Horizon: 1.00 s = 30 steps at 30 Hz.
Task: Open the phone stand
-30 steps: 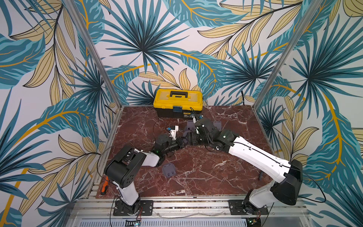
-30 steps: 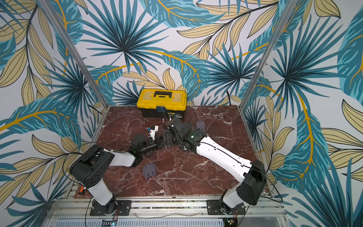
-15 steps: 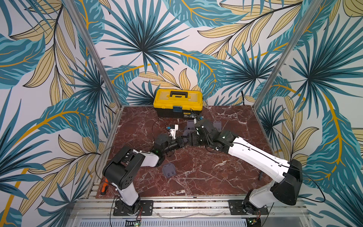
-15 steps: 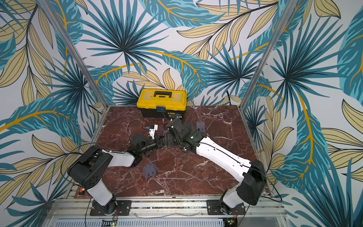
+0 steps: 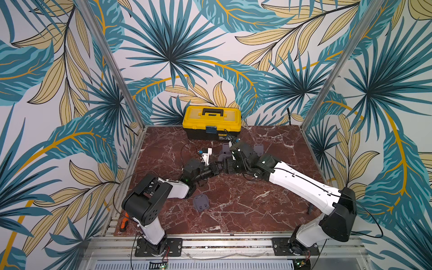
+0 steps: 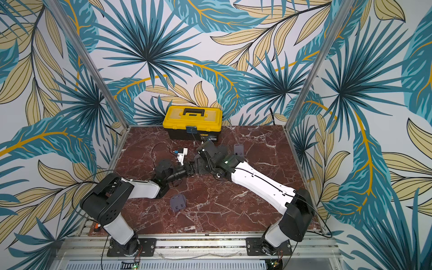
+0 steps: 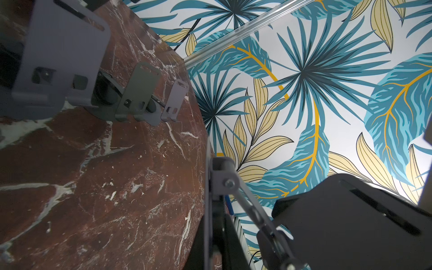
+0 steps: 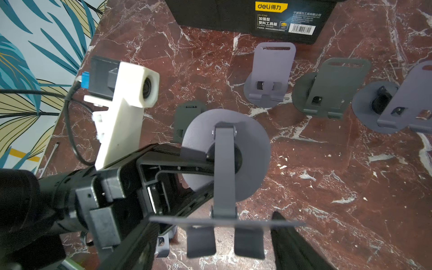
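A grey phone stand (image 8: 252, 145) hangs above the marble between both arms, mid-table in both top views (image 5: 223, 163) (image 6: 198, 165). My left gripper (image 7: 211, 229) is shut on the edge of its round base, which the left wrist view shows edge-on (image 7: 208, 187). The stand's hinged arm (image 8: 224, 168) runs from the base to the plate (image 8: 224, 221), which stands unfolded away from the base. My right gripper (image 8: 219, 233) has its fingers against the plate's two side edges, with the two lips hanging between them.
A yellow toolbox (image 5: 211, 121) stands at the back. Three opened stands (image 8: 271, 74) (image 8: 332, 86) (image 8: 397, 105) sit in front of it. One folded stand (image 5: 201, 203) lies near the left arm. An orange screwdriver (image 5: 124, 224) lies on the table's front left corner.
My right gripper's jaws have narrowed onto the plate's side edges. My right arm has shifted slightly, and the left gripper keeps its hold on the base.
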### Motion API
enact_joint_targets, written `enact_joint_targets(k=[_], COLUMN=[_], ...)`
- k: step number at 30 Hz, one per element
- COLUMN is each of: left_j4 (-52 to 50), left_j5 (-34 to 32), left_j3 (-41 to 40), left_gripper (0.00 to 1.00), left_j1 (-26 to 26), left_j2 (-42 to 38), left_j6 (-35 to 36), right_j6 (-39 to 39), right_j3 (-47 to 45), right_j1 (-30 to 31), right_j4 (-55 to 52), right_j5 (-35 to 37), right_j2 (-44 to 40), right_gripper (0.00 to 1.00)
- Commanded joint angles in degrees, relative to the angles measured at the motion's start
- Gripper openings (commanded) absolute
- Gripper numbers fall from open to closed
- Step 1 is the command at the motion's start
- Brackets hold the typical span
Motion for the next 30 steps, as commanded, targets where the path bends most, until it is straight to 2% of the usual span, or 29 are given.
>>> enact_joint_targets(k=[1, 9, 12, 18, 24, 30], left_j4=[2.56, 2.58, 2.58, 2.56, 2.6, 2.57], left_j5=[0.89, 0.63, 0.57, 0.3, -0.39, -0.58], left_j3=[1.55, 1.3, 1.15, 0.69, -0.53, -1.81], left_gripper=[0.0, 0.0, 0.05, 0.14, 0.29, 0.32], left_j1=[-0.3, -0.3, -0.3, -0.21, 0.4, 1.3], left_j2=[-1.65, -1.54, -1.39, -1.47, -1.88, -2.42], left_j6=[0.94, 0.81, 0.57, 0.51, 0.2, 0.02], right_j6=[0.14, -0.08, 0.06, -0.18, -0.31, -0.45], right_j3=[0.66, 0.94, 1.04, 1.29, 1.58, 2.01], right_j1=[-0.09, -0.03, -0.02, -0.03, -0.01, 0.02], right_j4=[0.25, -0.06, -0.04, -0.56, -1.03, -1.49], right_j5=[-1.12, -0.87, -0.74, -0.1, 0.48, 0.88], right_j2=[0.9, 0.81, 0.77, 0.55, 0.81, 1.23], right_gripper=[0.71, 0.54, 0.51, 0.48, 0.47, 0.46])
